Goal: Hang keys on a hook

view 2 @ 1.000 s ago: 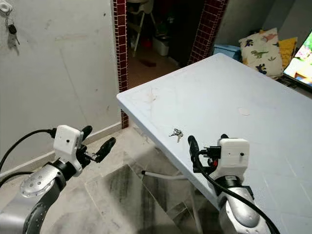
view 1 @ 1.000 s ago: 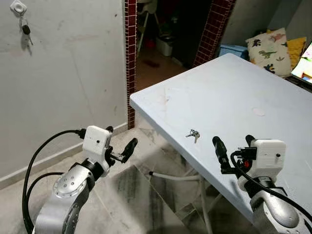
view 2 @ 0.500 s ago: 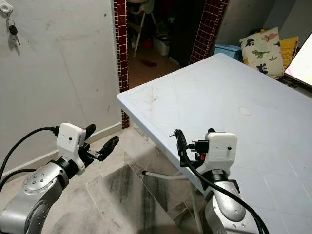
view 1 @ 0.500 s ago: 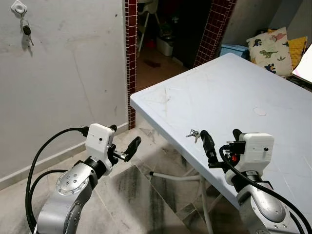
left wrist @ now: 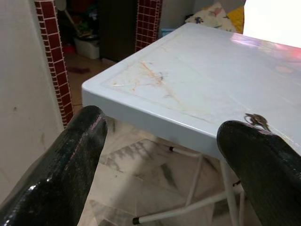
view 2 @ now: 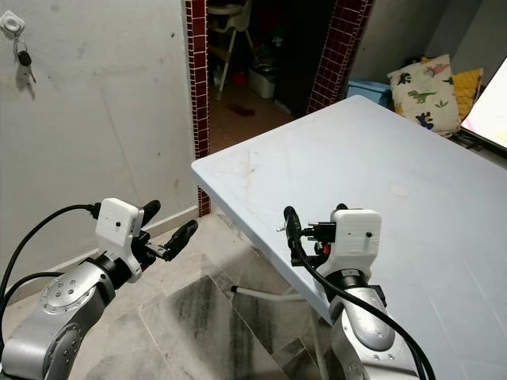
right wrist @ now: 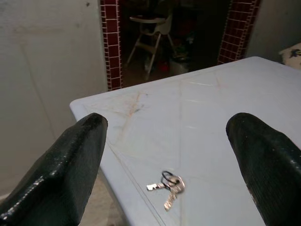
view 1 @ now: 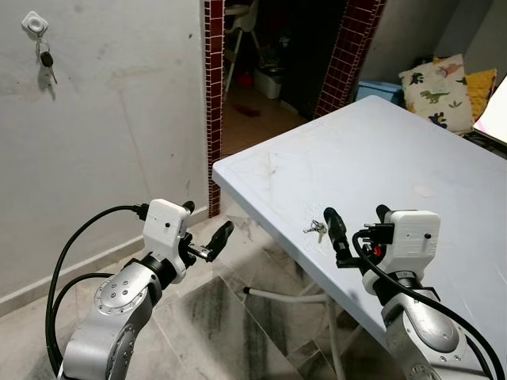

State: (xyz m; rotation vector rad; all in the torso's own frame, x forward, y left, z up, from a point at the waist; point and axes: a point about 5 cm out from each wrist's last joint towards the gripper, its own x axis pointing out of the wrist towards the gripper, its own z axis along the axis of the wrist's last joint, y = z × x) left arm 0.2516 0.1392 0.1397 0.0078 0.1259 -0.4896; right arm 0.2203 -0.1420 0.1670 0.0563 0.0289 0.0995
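A small bunch of silver keys (view 1: pixel 315 229) lies on the pale blue table (view 1: pixel 380 158), close to its near edge. My right gripper (view 1: pixel 356 222) hovers open well above the table, one black finger (view 1: pixel 333 231) appearing right beside the keys in the head view. In the right wrist view the keys (right wrist: pixel 168 184) lie on the table between and ahead of the spread fingers. My left gripper (view 1: pixel 204 222) is open over the floor, left of the table corner, holding nothing. High on the wall at far left is a white hook (view 1: pixel 33 22) with a dark-headed key (view 1: pixel 47 60) hanging from it.
A doorway framed by red tiled posts (view 1: pixel 212 95) opens behind the table corner, with a white high chair (right wrist: pixel 153 33) beyond it. A dinosaur-print pillow (view 1: pixel 432 83) lies at the far right. White table legs (view 1: pixel 285 291) stand over the marbled floor.
My right gripper has moved left and forward over the table until its finger appears next to the keys in the head view. The view has shifted slightly. The left arm has barely moved.
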